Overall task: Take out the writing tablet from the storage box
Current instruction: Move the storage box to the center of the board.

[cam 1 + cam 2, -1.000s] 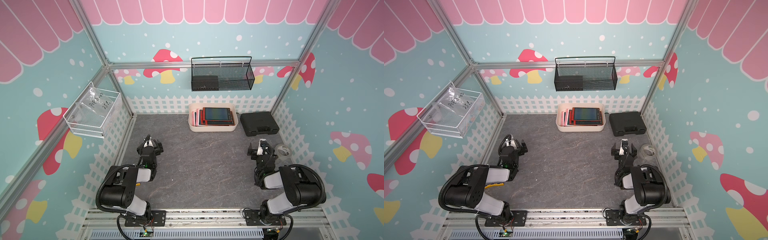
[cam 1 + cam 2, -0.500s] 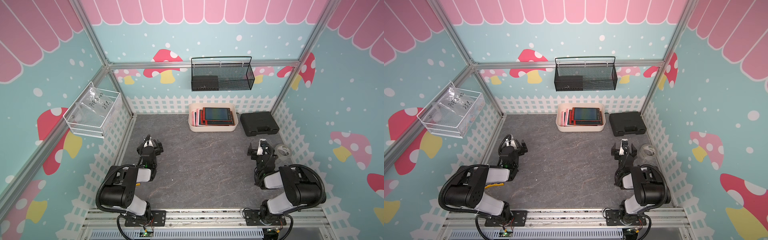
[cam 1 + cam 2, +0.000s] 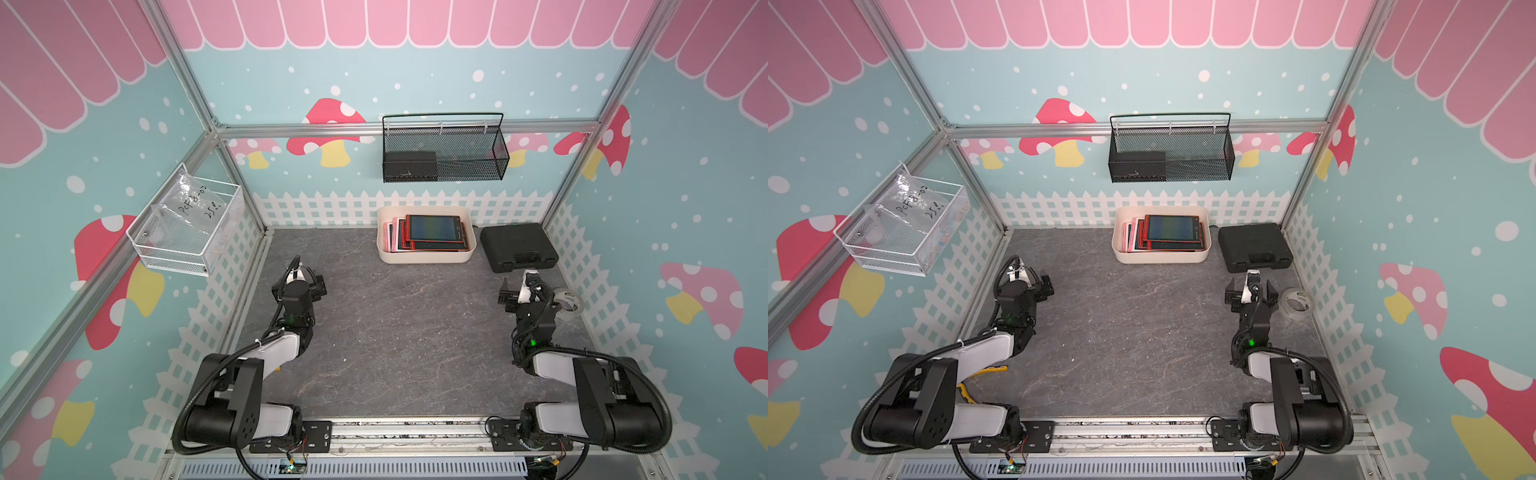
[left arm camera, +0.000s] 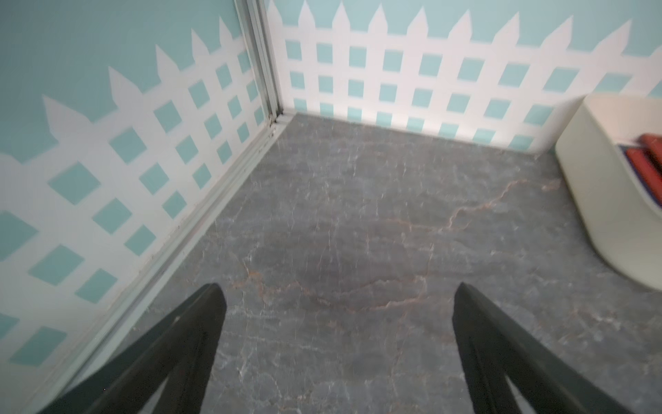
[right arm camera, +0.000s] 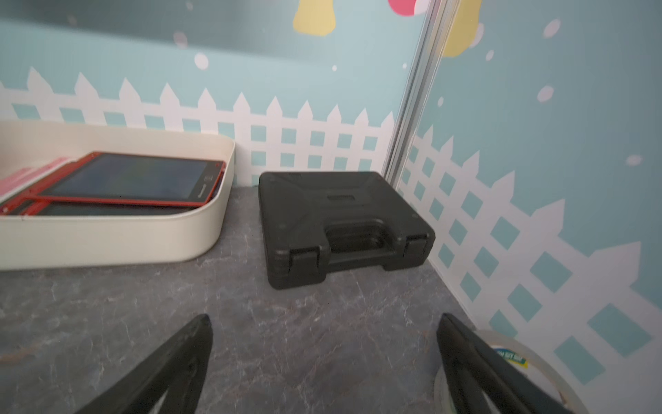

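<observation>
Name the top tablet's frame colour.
Red; the top writing tablet shows best in right wrist view.

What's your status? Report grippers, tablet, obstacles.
Both open, empty: left gripper, right gripper, short of the box. Topmost red tablet lies in the box, untouched. Nothing over it; black case beside the box, apart.

A grey, stone-veined counter is shown filling the middle of both top views. At upper centre of the frame, the cream storage box is set close to the back wall. Just to its right, apart from it, a black case is laid flat, its handle turned toward the lower edge. A roll of tape is placed below the case, near the right wall. In a top view, a yellow object is seen at lower left, mostly hidden.
</observation>
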`<action>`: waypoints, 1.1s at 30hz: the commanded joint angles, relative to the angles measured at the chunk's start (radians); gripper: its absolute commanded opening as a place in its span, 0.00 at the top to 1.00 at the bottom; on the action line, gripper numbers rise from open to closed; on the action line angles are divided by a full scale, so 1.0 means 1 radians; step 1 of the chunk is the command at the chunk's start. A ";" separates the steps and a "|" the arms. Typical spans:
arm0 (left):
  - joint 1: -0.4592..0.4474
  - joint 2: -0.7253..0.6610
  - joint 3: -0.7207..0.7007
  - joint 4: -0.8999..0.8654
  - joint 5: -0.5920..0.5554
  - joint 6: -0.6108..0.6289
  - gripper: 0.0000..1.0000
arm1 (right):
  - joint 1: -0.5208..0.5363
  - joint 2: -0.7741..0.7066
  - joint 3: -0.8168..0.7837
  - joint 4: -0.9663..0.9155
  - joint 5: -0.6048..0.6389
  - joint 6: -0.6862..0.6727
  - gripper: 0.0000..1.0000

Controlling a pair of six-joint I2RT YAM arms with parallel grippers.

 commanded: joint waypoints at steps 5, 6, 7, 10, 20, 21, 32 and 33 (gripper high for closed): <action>-0.011 -0.094 0.131 -0.386 0.025 -0.153 0.01 | 0.006 -0.070 0.146 -0.346 -0.075 0.077 0.01; -0.011 -0.090 0.176 -0.463 0.036 -0.174 0.01 | 0.007 -0.047 0.195 -0.412 -0.112 0.084 0.01; -0.011 -0.077 0.227 -0.546 0.048 -0.190 0.01 | 0.008 -0.012 0.252 -0.483 -0.157 0.088 0.00; -0.026 -0.029 0.341 -0.702 0.052 -0.207 0.01 | 0.028 0.111 0.421 -0.656 -0.181 0.070 0.01; -0.059 0.185 0.564 -0.941 0.137 -0.309 0.01 | 0.054 0.547 1.019 -1.092 -0.301 -0.044 0.01; -0.062 0.204 0.580 -0.956 0.153 -0.313 0.01 | 0.055 0.605 1.100 -1.147 -0.321 -0.075 0.01; -0.067 0.222 0.543 -0.962 0.257 -0.336 0.01 | 0.091 0.799 1.350 -1.298 -0.433 -0.316 0.04; -0.067 0.225 0.539 -0.963 0.258 -0.334 0.01 | 0.091 0.789 1.343 -1.297 -0.450 -0.326 0.04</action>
